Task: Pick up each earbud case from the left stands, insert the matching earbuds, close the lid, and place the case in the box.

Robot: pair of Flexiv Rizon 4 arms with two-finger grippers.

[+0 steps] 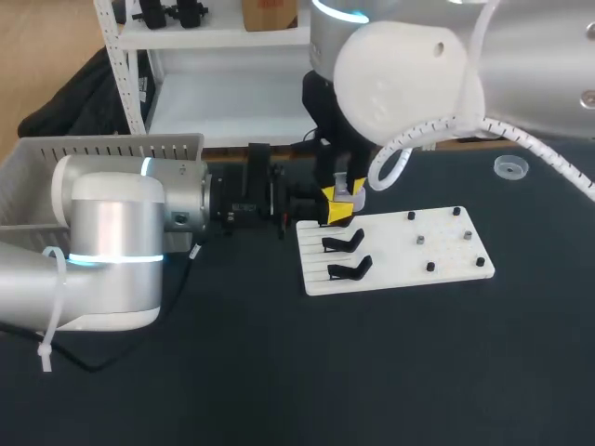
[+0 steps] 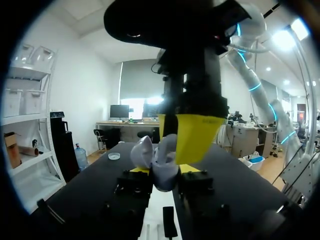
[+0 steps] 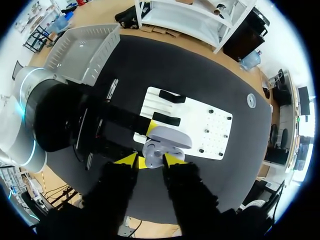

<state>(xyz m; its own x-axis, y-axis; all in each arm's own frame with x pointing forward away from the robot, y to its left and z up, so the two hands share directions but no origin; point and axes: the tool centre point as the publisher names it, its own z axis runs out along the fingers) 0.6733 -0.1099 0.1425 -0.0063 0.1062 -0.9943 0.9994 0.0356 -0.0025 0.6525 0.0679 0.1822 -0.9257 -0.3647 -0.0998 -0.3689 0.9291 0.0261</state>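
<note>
A pale lilac-grey earbud case [image 2: 161,172] with its lid [image 3: 171,136] open is held above the left end of the white board [image 1: 446,243]. My left gripper [image 2: 164,170] comes in level from the left and is shut on the case body. My right gripper [image 3: 150,160] points straight down over it, and its yellow tips [image 3: 128,160] flank the case with a narrow gap, so it is open. In the head view the right gripper [image 1: 339,206] partly hides the case. Two black stands [image 1: 342,243] [image 1: 351,269] sit bare on the board's left part.
The board's right part carries several small dark pieces [image 1: 420,239]. A grey slotted box [image 1: 112,147] stands at the table's left rear. A small clear round lid [image 1: 509,167] lies at the far right. A dark mat covers the table.
</note>
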